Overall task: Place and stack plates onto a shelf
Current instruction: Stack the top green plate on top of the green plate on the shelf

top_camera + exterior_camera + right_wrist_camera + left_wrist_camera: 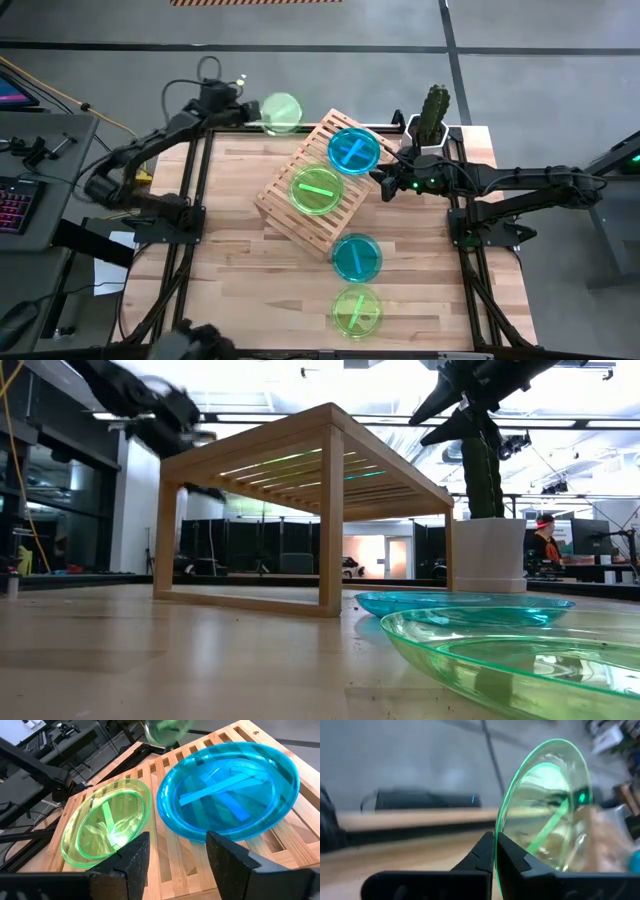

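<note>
A green plate [281, 112] is held in the left gripper [243, 113] beyond the table's far edge, at about eleven o'clock from the table's centre; in the left wrist view its rim is seen pinched between the closed fingers [485, 855], the plate [547, 807] standing nearly on edge. The wooden shelf [318, 183] is set askew on the far half of the tabletop [230, 260]. Two plates are carried on its slats: a blue plate [354, 150] toward one o'clock and a green plate on the shelf [318, 190] near its middle, the two just beside each other. The right gripper [388, 180] is held at the shelf's three o'clock edge, just beside the blue plate, its fingers [134, 855] partly open with nothing between them. Off the shelf, a second blue plate [356, 257] lies on the table at five o'clock, touching the shelf's near corner, and another green plate [357, 310] lies just beyond it toward the near edge. A potted cactus [432, 118] stands at the far right corner. No brand, label or legible writing can be made out; only bar and cross marks are seen on the plates.
</note>
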`<state>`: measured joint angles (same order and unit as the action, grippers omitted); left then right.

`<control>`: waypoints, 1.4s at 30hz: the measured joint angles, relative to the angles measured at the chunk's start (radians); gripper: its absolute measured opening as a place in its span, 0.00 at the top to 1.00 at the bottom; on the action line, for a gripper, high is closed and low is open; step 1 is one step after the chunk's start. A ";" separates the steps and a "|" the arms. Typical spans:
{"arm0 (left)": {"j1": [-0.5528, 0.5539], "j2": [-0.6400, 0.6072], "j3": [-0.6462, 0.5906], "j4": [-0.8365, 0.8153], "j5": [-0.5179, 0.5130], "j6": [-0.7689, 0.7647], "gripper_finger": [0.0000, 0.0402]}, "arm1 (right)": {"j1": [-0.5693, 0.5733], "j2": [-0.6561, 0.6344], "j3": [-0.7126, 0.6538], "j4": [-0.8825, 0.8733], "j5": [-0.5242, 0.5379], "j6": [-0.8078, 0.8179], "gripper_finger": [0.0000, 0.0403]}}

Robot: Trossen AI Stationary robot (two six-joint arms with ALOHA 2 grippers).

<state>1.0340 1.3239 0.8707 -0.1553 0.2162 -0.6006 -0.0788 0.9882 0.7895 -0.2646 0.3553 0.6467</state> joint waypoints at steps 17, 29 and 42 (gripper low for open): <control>-0.632 -0.373 0.091 -0.279 -0.265 -0.221 1.00 | 0.000 -0.138 0.000 -0.002 -0.007 -0.164 0.56; -0.950 -0.113 0.281 -0.432 -0.495 -0.308 1.00 | 0.000 -0.229 0.000 -0.098 0.058 -0.211 0.56; -0.880 0.014 0.368 -0.547 -0.446 -0.252 1.00 | 0.000 -0.229 0.000 -0.169 0.057 -0.211 0.56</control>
<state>0.1538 1.3376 1.2388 -0.7025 -0.2299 -0.8525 -0.0788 0.7597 0.7895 -0.4335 0.4126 0.4362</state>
